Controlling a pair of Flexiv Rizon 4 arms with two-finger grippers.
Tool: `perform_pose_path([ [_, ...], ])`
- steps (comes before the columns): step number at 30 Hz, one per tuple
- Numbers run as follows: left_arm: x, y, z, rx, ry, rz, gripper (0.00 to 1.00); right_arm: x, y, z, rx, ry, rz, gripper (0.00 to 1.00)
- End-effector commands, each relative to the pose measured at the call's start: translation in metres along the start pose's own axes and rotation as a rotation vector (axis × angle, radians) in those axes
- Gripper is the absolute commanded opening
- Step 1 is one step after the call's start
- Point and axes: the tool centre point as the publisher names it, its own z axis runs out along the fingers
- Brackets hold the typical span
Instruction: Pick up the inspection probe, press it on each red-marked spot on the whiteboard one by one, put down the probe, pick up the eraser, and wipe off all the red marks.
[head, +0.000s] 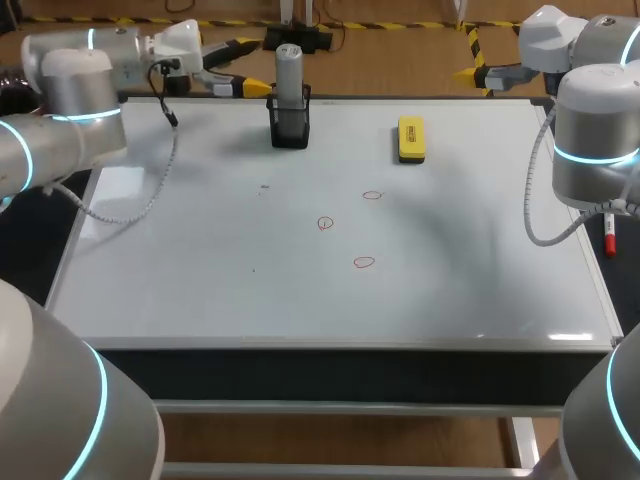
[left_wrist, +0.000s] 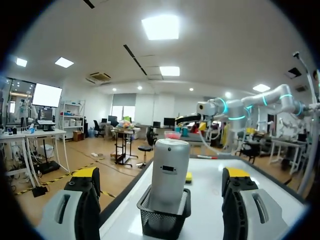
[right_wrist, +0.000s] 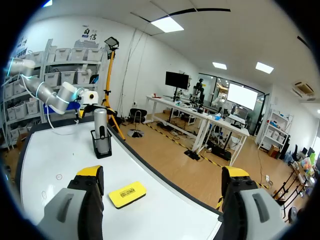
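Note:
The grey cylindrical inspection probe (head: 289, 78) stands upright in a black mesh holder (head: 290, 128) at the back of the whiteboard (head: 180, 290). To its right lies the yellow eraser (head: 411, 138). Three small red circles (head: 325, 223) are drawn mid-board. My left gripper (head: 248, 67) is open just left of the probe, off the board's back edge. In the left wrist view the probe (left_wrist: 170, 170) stands ahead of the open left gripper (left_wrist: 162, 177). My right gripper (head: 470, 57) is open behind the board's back right; the eraser (right_wrist: 127, 194) lies ahead of it (right_wrist: 162, 175).
A red marker pen (head: 609, 235) lies along the board's right edge under my right arm. The board's front strip is plain white surface. In the right wrist view the probe (right_wrist: 101, 127) and my left arm (right_wrist: 55, 95) are far across the board.

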Motion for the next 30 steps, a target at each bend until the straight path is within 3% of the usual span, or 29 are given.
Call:
perform_pose_path([
  [1, -0.011, 0.004, 0.012, -0.004, 0.167, -0.002, 1.0, 0.0, 0.0, 0.0, 0.001, 0.001, 0.0, 1.0],
  [9, -0.007, 0.011, 0.031, 0.006, 0.172, -0.017, 1.0, 0.0, 0.0, 0.0, 0.001, 0.001, 0.0, 1.0],
  [30, 0.009, 0.017, 0.068, 0.03, 0.084, -0.023, 1.0, 0.0, 0.0, 0.0, 0.001, 0.001, 0.0, 1.0],
])
